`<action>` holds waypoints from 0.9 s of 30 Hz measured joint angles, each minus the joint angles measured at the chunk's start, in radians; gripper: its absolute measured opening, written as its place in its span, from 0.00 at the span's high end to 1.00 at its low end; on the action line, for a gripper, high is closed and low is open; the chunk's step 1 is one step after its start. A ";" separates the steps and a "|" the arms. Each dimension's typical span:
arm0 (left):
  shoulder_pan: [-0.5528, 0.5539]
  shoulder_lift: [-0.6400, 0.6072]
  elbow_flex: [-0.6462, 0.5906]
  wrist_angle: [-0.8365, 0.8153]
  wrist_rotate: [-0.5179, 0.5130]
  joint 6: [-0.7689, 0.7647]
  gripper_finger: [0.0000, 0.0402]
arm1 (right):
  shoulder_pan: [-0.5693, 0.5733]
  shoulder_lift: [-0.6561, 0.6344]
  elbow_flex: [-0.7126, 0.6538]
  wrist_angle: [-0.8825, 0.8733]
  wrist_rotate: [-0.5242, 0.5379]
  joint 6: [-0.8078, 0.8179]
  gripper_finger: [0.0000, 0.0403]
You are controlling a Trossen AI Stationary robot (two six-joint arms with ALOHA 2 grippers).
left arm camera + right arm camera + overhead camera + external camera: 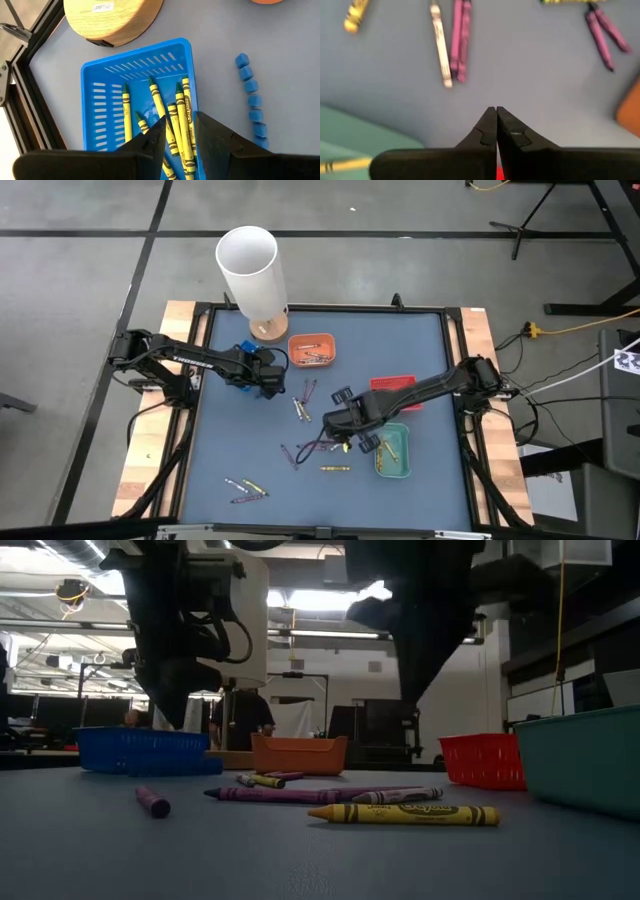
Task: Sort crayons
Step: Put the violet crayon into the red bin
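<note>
Crayons lie loose on the blue mat: purple and white ones point(304, 402), a purple group point(300, 450), a yellow one point(335, 468), and more near the front point(246, 488). The low view shows a yellow crayon point(405, 813) and a purple one point(290, 795) up close. My left gripper point(262, 380) is open over the blue tray point(100, 80), which holds several yellow crayons point(182, 115); the fingers point(155, 137) stand just above them. My right gripper point(335, 420) is shut and empty point(496, 112) over the mat, short of a white crayon point(440, 45) and two purple ones point(460, 40).
An orange tray point(312, 350) with crayons stands at the back, with a red tray point(395, 390) and a green tray point(393, 452) to the right. A white tube on a wooden base point(255, 275) stands at the far edge. A row of small blue blocks point(252, 95) lies beside the blue tray.
</note>
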 joint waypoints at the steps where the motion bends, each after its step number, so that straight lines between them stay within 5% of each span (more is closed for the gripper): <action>1: 0.000 0.000 0.000 0.000 0.000 0.000 0.78 | 0.000 0.000 0.019 -0.034 0.007 0.000 1.00; 9: 0.000 0.000 0.000 0.000 0.000 0.000 0.78 | 0.000 -0.012 0.098 -0.218 0.008 0.030 1.00; 27: -0.005 0.000 0.000 0.029 0.001 0.000 0.78 | 0.000 0.101 0.089 0.017 -0.129 0.035 0.96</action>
